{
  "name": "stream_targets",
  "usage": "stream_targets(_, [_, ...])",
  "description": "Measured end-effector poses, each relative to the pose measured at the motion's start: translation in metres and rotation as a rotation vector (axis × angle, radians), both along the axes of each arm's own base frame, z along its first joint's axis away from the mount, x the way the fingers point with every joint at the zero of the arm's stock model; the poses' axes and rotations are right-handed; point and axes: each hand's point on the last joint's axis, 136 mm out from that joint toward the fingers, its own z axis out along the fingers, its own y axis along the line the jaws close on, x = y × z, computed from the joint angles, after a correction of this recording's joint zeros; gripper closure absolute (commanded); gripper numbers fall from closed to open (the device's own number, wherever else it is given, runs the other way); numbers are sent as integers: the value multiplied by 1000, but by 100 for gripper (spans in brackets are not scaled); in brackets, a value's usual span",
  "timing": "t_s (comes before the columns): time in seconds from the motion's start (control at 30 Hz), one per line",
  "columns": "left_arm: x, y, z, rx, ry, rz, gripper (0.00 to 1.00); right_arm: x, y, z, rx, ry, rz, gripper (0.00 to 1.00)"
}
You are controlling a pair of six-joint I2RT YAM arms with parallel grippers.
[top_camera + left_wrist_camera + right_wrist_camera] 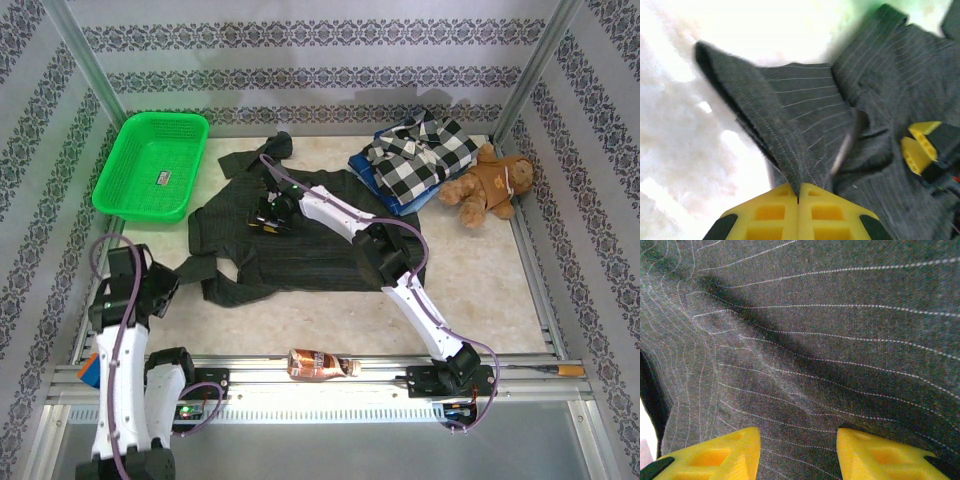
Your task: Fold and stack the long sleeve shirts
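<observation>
Stood enclosed on three sides by pale wallpaper (330, 60) banded with dark floral stripes. Was framed at the back corners by slanting aluminium posts (82, 55). Was surfaced with a beige, marble-patterned tabletop (300, 320), brightly and evenly lit, washed almost white in the left wrist view. Ran along the near edge as a silver aluminium rail (320, 385), with a grey floor strip below.

Pinstripe shirt (300, 250) mid-table; basket (152, 165) far left; checked shirt (420, 155) far right, teddy (492, 185) beside.
</observation>
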Motion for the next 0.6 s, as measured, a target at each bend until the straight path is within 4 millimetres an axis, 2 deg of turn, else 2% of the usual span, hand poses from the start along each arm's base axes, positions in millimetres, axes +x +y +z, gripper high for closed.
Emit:
stream_targets(0.2, [-34, 3, 86, 67, -174, 87, 100, 12, -8, 0, -5, -11, -48, 48])
stream_targets(0.3, [-61, 4, 108, 91, -227, 147, 100, 19, -12, 1, -2, -15, -73, 48])
stream_targets(0.5, [-128, 7, 135, 110, -291, 306, 100, 38, -15, 3, 21, -29, -118, 47])
stream_targets(0.6, [-154, 10, 153, 120, -345, 391, 100, 47, -14, 3, 37, -40, -136, 47])
